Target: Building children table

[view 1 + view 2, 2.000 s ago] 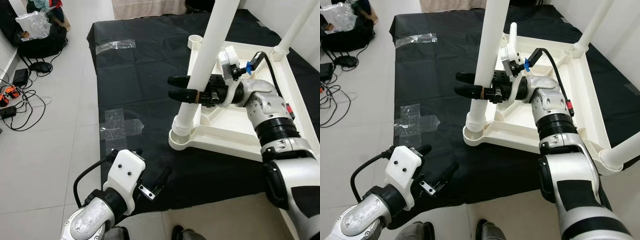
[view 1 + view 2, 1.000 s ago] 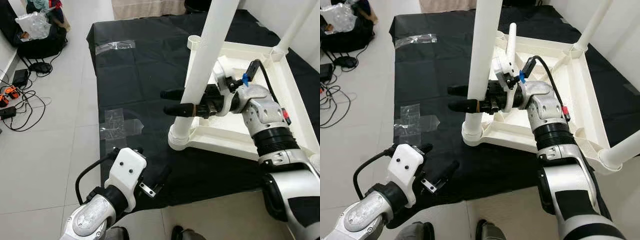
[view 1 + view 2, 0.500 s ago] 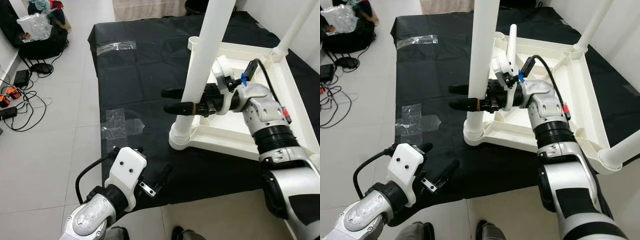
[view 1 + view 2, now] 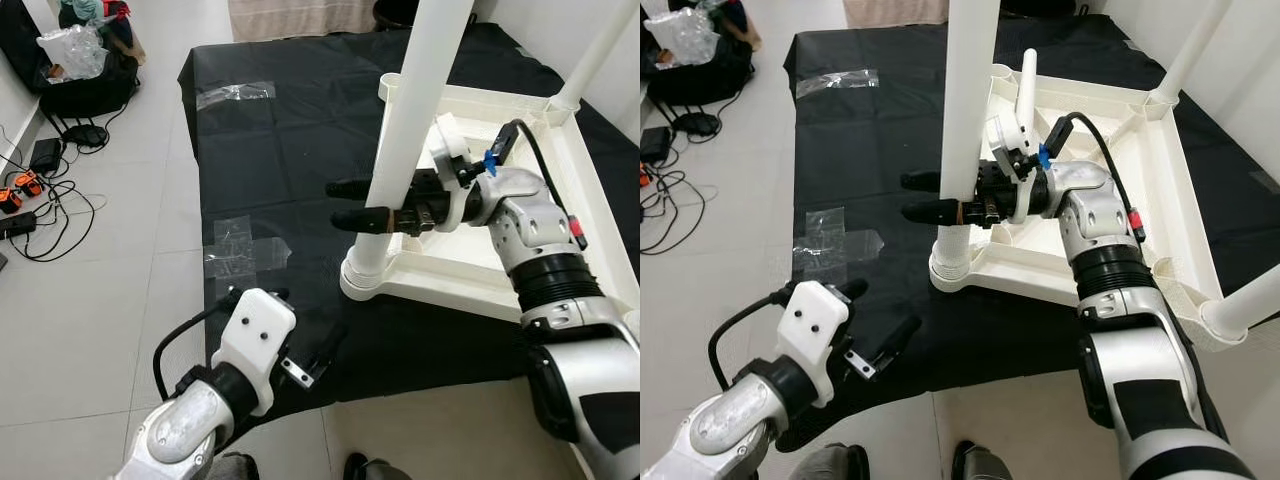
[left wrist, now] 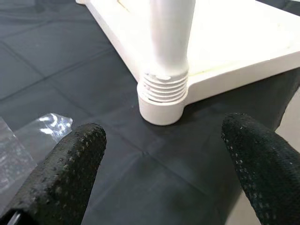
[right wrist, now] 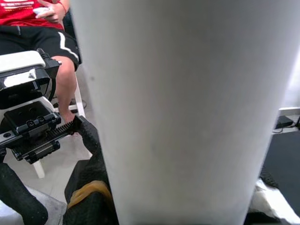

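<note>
A white children's table (image 4: pixel 450 287) lies upside down on a black mat (image 4: pixel 280 150). A long white table leg (image 4: pixel 410 130) stands upright in the table's near-left corner socket (image 5: pixel 161 111), its threaded end (image 5: pixel 165 86) partly exposed above the socket. My right gripper (image 4: pixel 338 203) is shut on this leg a little above the socket, one black finger on each side. My left gripper (image 4: pixel 305 325) hangs open low over the mat's near edge, apart from the table, with its fingers (image 5: pixel 61 173) pointing at the socket.
Two more legs stand in the table, at the far right (image 4: pixel 590 60) and near right (image 4: pixel 1245 305) corners. Clear tape patches (image 4: pixel 245 255) lie on the mat. Cables (image 4: pixel 30 200) and a black bag (image 4: pixel 80 90) lie on the tiled floor to the left. A seated person (image 6: pixel 42 28) appears beyond.
My right gripper, still shut on the leg, has shifted slightly lower and to the left over two seconds. The left gripper has barely moved.
</note>
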You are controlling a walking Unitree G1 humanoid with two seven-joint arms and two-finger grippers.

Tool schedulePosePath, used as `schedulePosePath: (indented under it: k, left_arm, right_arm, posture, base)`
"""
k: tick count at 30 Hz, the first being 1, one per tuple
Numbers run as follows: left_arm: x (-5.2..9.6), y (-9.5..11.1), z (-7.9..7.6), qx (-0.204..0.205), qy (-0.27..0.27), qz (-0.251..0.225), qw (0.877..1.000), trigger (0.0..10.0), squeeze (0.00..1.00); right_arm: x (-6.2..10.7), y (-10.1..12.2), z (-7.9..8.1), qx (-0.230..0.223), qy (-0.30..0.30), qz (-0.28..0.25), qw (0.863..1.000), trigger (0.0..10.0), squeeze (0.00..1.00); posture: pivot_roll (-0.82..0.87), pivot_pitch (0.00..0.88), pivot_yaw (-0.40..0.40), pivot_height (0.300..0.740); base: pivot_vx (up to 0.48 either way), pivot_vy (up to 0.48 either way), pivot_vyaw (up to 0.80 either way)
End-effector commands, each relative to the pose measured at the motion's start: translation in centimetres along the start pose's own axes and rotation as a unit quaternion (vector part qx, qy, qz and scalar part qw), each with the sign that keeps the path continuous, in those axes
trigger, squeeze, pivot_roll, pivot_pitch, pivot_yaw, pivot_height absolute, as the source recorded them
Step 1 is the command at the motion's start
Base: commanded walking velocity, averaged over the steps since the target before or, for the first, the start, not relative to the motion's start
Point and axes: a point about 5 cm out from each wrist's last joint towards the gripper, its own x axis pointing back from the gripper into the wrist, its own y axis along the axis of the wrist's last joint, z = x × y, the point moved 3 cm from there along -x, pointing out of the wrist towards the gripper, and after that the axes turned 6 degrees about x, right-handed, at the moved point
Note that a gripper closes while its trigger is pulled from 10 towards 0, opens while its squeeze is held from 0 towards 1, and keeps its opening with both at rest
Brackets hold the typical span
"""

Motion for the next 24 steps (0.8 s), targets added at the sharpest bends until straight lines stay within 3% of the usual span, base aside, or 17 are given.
schedulePosePath:
  k: [1,8,16,18,21,23,24]
  left_arm:
    - [0.1,-0.5,0.1,0.001,0.002,0.010,1.000,10.0,0.00]
    - [0.0,-0.5,0.4,-0.003,0.008,0.008,1.000,10.0,0.00]
    - [-0.4,-0.3,0.8,-0.005,0.012,0.001,1.000,10.0,0.00]
    - [-0.5,-0.2,0.9,-0.006,0.013,-0.001,1.000,10.0,0.00]
    - [-0.6,-0.2,1.0,-0.006,0.014,-0.002,1.000,10.0,0.00]
    - [-0.7,-0.2,1.1,-0.007,0.014,-0.003,1.000,10.0,0.00]
    - [-0.7,-0.2,1.1,-0.007,0.014,-0.003,1.000,10.0,0.00]
  right_arm:
    - [0.0,-2.1,0.4,-0.025,-0.018,0.029,0.999,10.0,0.00]
    - [0.3,-3.3,0.2,-0.042,-0.054,0.049,0.996,10.0,0.00]
    - [1.2,-4.4,-1.2,-0.066,-0.165,0.067,0.982,10.0,0.00]
    - [2.0,-5.0,-2.0,-0.074,-0.239,0.075,0.965,10.0,0.00]
    - [2.3,-5.4,-2.2,-0.082,-0.269,0.083,0.956,10.0,0.00]
    - [3.1,-6.1,-2.7,-0.093,-0.324,0.090,0.937,10.0,0.00]
    - [3.1,-6.1,-2.7,-0.093,-0.324,0.090,0.937,10.0,0.00]
  posture:
    - [0.09,0.199,-0.050,0.740]
    - [0.08,0.198,-0.050,0.740]
    - [0.07,0.211,-0.053,0.740]
    - [0.07,0.212,-0.057,0.740]
    - [0.06,0.214,-0.055,0.740]
    - [0.06,0.217,-0.055,0.740]
    - [0.06,0.217,-0.055,0.740]
  base:
    - [0.000,0.000,0.00]
    - [0.000,0.000,0.00]
    - [0.000,0.000,0.00]
    - [0.000,0.000,0.00]
    - [0.000,0.000,0.00]
    - [0.000,0.000,0.00]
    - [0.000,0.000,0.00]
